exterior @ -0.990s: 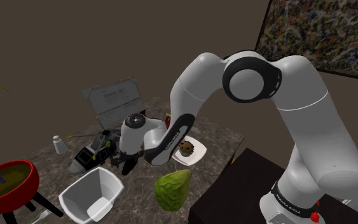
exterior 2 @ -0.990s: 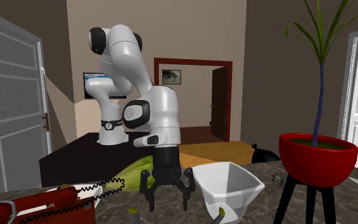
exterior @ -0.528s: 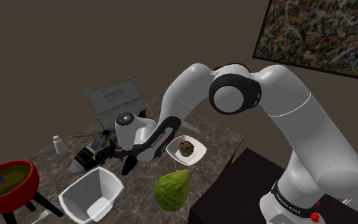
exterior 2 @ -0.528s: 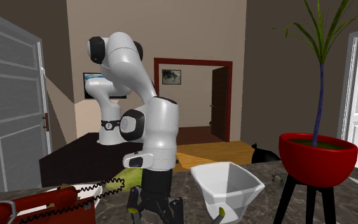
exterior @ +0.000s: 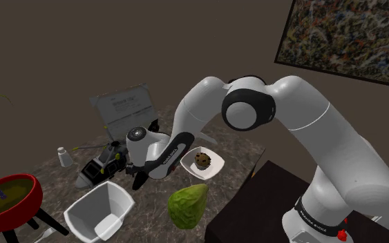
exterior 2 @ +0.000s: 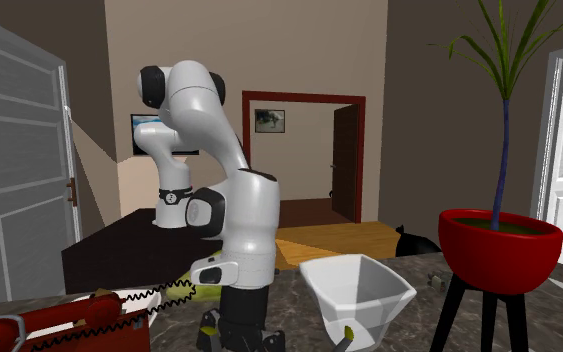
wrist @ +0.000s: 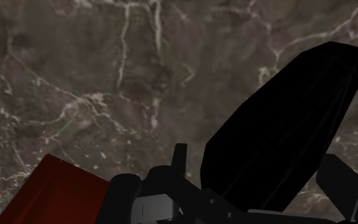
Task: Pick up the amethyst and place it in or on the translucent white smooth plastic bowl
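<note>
The amethyst, drawn as a black, faceted, pointed crystal, lies on the marbled countertop directly under the gripper, in the gap between its two fingers. The fingers stand apart, one on each side. A sliver of marble shows beside the crystal, so I judge them released, not yet clasping it. The crystal's long axis runs slantwise to the line on which the fingers close, its tip reaching out past the fingertips and its broad end back toward the palm. A squeeze would therefore meet slanted faces and might twist it. The white bowl sits near the gripper, toward the shoulder view's lower left.
</note>
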